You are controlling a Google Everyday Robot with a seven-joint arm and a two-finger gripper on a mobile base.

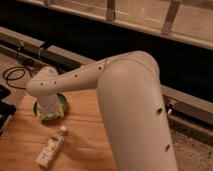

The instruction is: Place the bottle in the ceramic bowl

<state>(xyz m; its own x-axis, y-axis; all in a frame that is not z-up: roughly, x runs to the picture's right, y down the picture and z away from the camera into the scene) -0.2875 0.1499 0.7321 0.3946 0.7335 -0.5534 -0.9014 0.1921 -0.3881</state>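
Observation:
The bottle (51, 148) lies on its side on the wooden table (85, 135), white cap pointing toward the back right, a little in front of the bowl. The green ceramic bowl (62, 103) stands at the table's back left and is mostly hidden by the arm. My gripper (49, 113) hangs from the white wrist directly over the bowl, pointing down. It is apart from the bottle, which lies just in front of it. Nothing shows in the gripper.
The big white arm (130, 100) spans the right and middle of the view. A black cable (12, 75) loops on the floor at left, and a dark object (4, 111) sits at the left edge. A long rail (75, 55) runs behind the table.

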